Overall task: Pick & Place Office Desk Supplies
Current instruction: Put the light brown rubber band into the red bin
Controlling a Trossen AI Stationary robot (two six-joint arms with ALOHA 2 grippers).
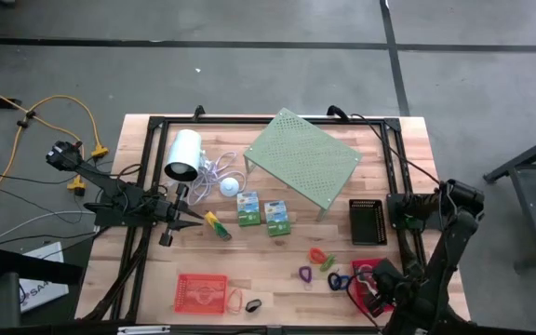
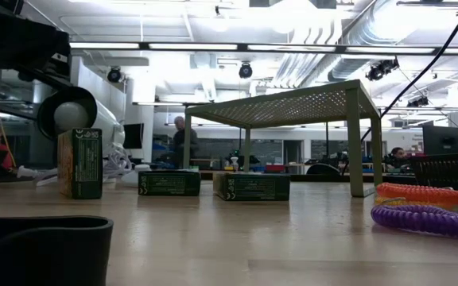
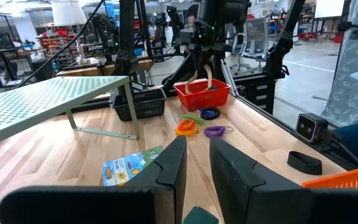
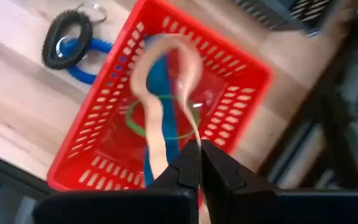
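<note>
Wooden bench [image 1: 277, 261] carries the scattered supplies. Right pincer [image 4: 199, 163], pressed together, pinches a tan band [image 4: 160, 93] dangling over the red basket [image 4: 241, 74] at the right front corner. Band appears light and limp; grip it at the loop's top. Left pincer [image 3: 194, 165] hovers near the small box standing on edge, fingers slightly spread.

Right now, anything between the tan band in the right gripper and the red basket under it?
Nothing visible. The right gripper holds the tan rubber band directly over the red basket, which already holds a blue and a green band.
</note>
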